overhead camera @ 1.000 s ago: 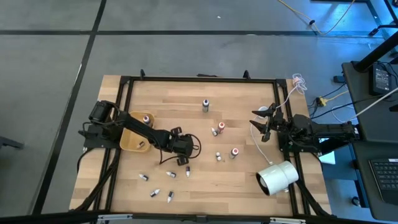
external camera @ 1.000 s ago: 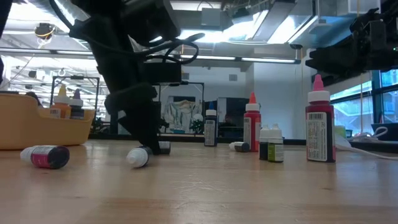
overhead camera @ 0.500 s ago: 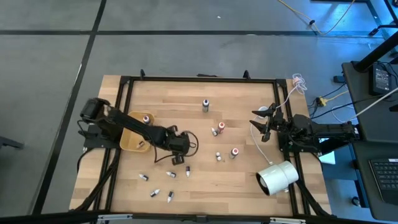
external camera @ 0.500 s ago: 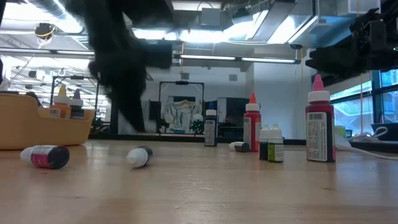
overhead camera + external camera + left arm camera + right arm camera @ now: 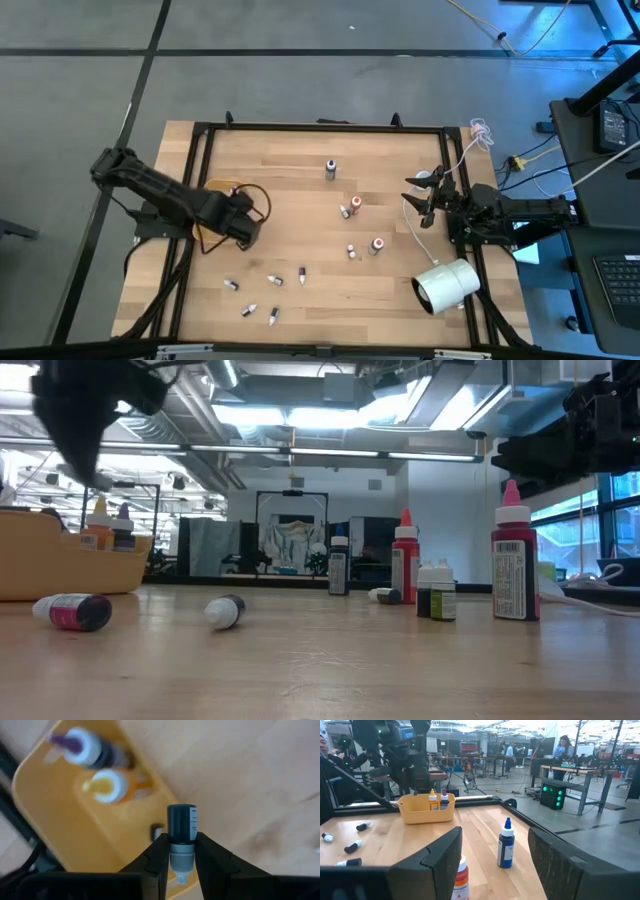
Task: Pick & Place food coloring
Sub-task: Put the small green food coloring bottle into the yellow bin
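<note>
The counter (image 5: 300, 230) carries a white cylinder (image 5: 447, 284) near its right front corner and a tan tray (image 5: 65, 835) by its left edge. Above the tray, the left pincer (image 5: 181, 854) is clenched on a dark food coloring bottle (image 5: 181, 832). The right pincer (image 5: 495, 860), by the right edge, stands released.

The left arm reaches in from the table's left edge, elbow bent, its gripper (image 5: 243, 226) clamped on a small dropper bottle (image 5: 182, 836) pinched between the jaws, cap end nearest the wrist. The right arm rests at the right edge, its gripper (image 5: 420, 200) with fingers (image 5: 431, 860) parted, nothing between the jaws.
</note>
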`<act>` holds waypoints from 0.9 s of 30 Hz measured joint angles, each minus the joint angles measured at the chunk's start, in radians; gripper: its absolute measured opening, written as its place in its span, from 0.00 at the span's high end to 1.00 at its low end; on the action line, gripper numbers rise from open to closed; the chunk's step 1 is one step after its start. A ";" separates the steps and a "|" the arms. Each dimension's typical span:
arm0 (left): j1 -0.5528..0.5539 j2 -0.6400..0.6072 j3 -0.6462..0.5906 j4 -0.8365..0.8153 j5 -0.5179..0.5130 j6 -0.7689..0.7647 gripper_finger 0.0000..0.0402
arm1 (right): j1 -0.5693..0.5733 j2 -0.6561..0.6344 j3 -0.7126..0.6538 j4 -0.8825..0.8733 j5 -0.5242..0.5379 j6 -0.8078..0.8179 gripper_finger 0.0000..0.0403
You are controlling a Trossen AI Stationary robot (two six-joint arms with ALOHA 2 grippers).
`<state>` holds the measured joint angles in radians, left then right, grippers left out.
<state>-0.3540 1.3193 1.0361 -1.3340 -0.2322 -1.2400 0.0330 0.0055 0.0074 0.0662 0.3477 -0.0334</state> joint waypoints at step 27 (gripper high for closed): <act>-0.038 0.001 -0.282 0.192 0.037 -0.153 0.79 | 0.000 0.000 0.000 0.000 0.000 0.002 0.43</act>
<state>-0.3923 1.3205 0.7544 -1.1422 -0.1955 -1.3930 0.0330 0.0055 0.0073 0.0666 0.3477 -0.0315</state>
